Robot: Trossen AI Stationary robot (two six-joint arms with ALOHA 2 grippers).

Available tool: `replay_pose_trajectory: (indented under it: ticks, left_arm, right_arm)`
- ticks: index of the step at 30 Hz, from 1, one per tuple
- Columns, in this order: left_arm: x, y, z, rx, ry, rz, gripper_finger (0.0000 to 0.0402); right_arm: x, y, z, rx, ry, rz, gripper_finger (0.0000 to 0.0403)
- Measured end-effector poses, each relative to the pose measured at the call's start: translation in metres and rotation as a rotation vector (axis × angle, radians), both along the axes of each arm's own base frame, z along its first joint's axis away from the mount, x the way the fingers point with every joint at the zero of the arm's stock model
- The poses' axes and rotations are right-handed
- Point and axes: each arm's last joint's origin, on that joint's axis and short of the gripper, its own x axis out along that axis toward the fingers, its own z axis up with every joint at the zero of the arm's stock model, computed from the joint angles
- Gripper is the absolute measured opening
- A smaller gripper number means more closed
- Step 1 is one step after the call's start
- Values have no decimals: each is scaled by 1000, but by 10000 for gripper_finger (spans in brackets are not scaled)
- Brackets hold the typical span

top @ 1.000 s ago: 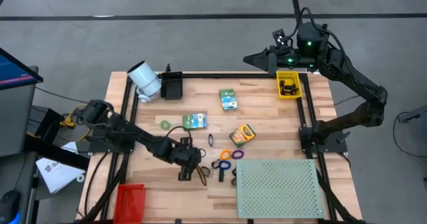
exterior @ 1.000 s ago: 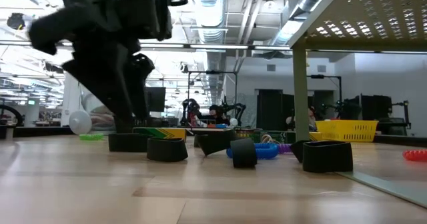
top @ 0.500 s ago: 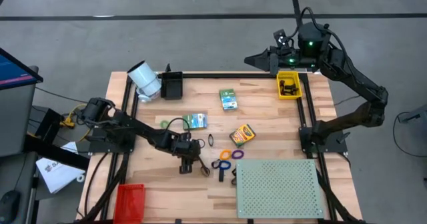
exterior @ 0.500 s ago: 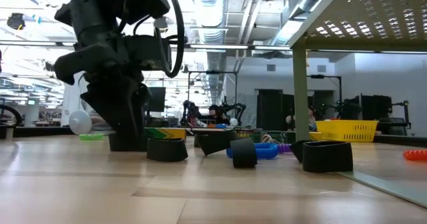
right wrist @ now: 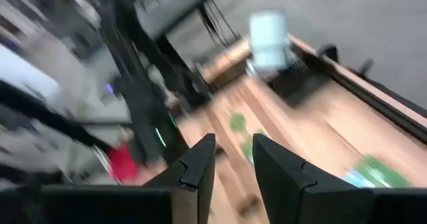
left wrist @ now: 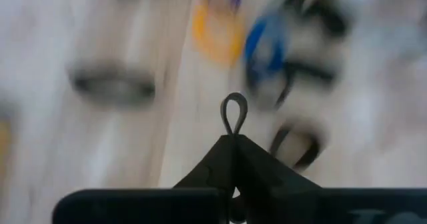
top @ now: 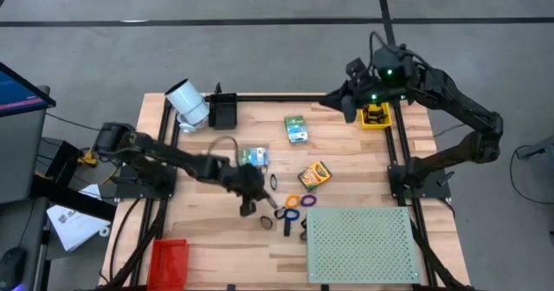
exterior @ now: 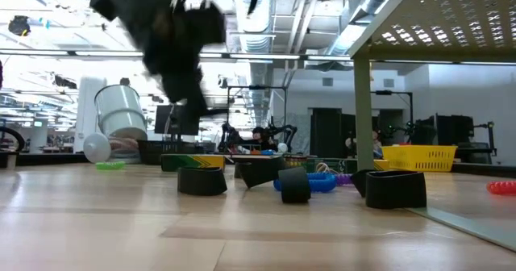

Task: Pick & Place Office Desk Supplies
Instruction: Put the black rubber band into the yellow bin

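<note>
A small black band sits pinched in the left gripper (left wrist: 233,151), whose fingers are fully closed on it. A second ago those fingers were wide apart just above the wooden table (top: 199,230); half a second ago they had dropped onto the band. In the low view the left arm is now raised off the table, and the white cylinder (exterior: 121,114) it was hiding shows behind it. From above, the left gripper (top: 248,206) has shifted toward the table's middle, near a green box (top: 253,158).

On the table beside it lie other black bands (top: 265,223), a thin blue ring (top: 286,214), an orange ring (top: 293,202) and a purple ring (top: 308,201), none of them moved. The yellow-orange crayon box (top: 314,175), the second green box (top: 297,128) and a green ring (top: 214,161) also lie where they were.

The right gripper (top: 346,100) has swung from the table's far edge inward, just beside the yellow bin (top: 374,118). In its wrist view the right gripper (right wrist: 233,151) has its fingers partly apart with nothing between them.
</note>
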Motion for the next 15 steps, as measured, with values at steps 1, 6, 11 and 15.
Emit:
replay_pose_trajectory:
  ticks: [1,6,11,15]
  left_arm:
    - [0,6,13,-32,-62,8,3]
    - [0,40,76,-307,-449,57,2]
    - [1,69,110,-584,-704,54,1]
    - [4,80,118,-756,-771,64,1]
  right_arm:
    - [0,3,-3,-19,33,11,99]
    - [5,19,-9,-80,96,109,99]
    - [9,49,-8,-219,87,313,99]
    - [12,70,-4,-353,24,459,99]
